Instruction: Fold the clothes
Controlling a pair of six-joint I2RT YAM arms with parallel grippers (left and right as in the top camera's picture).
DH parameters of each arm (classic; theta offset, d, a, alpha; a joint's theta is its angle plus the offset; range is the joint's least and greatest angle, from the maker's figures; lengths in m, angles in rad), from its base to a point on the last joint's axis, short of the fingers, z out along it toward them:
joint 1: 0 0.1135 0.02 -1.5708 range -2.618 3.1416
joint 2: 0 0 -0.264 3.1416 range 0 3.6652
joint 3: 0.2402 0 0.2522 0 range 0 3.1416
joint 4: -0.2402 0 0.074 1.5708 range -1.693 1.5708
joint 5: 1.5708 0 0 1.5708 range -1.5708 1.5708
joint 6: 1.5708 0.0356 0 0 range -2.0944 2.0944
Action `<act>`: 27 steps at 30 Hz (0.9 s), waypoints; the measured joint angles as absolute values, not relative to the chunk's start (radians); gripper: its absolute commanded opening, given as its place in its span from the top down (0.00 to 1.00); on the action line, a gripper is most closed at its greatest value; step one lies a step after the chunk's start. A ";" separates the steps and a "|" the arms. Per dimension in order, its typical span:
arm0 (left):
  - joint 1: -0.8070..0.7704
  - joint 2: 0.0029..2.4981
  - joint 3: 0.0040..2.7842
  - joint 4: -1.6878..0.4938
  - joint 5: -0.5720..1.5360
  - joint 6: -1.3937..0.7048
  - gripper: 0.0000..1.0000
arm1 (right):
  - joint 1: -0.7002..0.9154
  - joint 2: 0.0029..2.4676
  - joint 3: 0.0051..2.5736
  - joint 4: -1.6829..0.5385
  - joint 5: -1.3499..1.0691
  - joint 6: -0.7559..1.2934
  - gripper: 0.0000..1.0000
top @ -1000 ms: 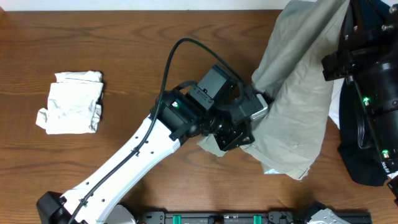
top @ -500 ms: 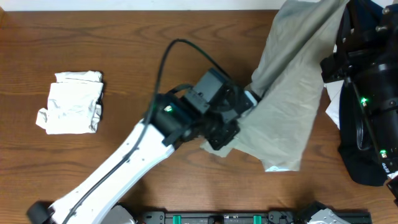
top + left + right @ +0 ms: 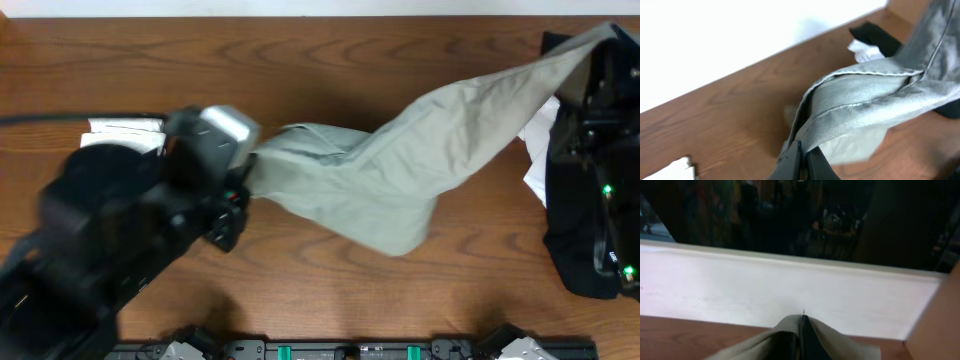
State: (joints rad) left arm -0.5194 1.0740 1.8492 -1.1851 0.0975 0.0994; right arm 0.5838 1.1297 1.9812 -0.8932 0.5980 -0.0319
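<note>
- A pair of khaki-grey shorts (image 3: 400, 180) hangs in the air above a brown wooden table (image 3: 330, 60), stretched in a long band from centre-left up to the far right corner
- The middle of the band sags in a loose pouch towards the table; whether it touches the wood cannot be told
- The left gripper (image 3: 802, 155) is pinched closed on a seamed edge at the low, left end of the shorts
- The right gripper (image 3: 802, 325) is closed on the other end, held high by the right edge; only a small peak of cloth shows between its tips
- A folded white garment (image 3: 125, 127) lies on the left of the table, mostly hidden beneath the blurred left arm (image 3: 110, 250)
- A crumpled white cloth (image 3: 540, 150) and a black garment (image 3: 875, 36) lie together at the right, beside and partly under the raised end
- Risk: each grip holds only a thin edge, so pulling the two ends further apart could tug the cloth out of one pinch and drop it in a heap
- Risk: the sagging middle could land bunched or twisted, giving a crooked fold
- Risk: the left arm is right over the folded white garment and could scuff it open if it dips
- Risk: the high end could catch on the right-hand pile as it comes down
</note>
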 measured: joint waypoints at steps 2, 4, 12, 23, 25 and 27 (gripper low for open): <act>-0.513 1.056 1.870 -1.198 0.086 0.091 0.94 | 0.584 1.115 1.981 -0.916 0.604 -0.019 0.99; -0.512 1.040 1.892 -1.214 0.075 0.080 0.94 | 0.584 1.095 1.981 -0.948 0.607 0.000 0.99; -0.512 1.015 2.016 -1.295 0.070 0.052 0.94 | 0.584 0.993 1.982 -1.165 0.624 0.100 0.99; -0.512 1.022 2.069 -1.272 -0.015 0.049 0.94 | 0.584 0.968 1.982 -1.185 0.677 0.157 0.99; -0.512 1.040 2.069 -1.285 -0.020 0.049 0.94 | 0.584 0.978 1.982 -1.182 0.685 0.157 0.99; -0.512 1.061 2.069 -1.301 -0.024 0.049 0.94 | 0.584 0.994 1.982 -1.180 0.689 0.157 0.99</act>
State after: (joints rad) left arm -0.5121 1.0607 2.0689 -1.3010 -0.0242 0.0490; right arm 0.5838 0.9943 1.9816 -1.1801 0.6891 0.1570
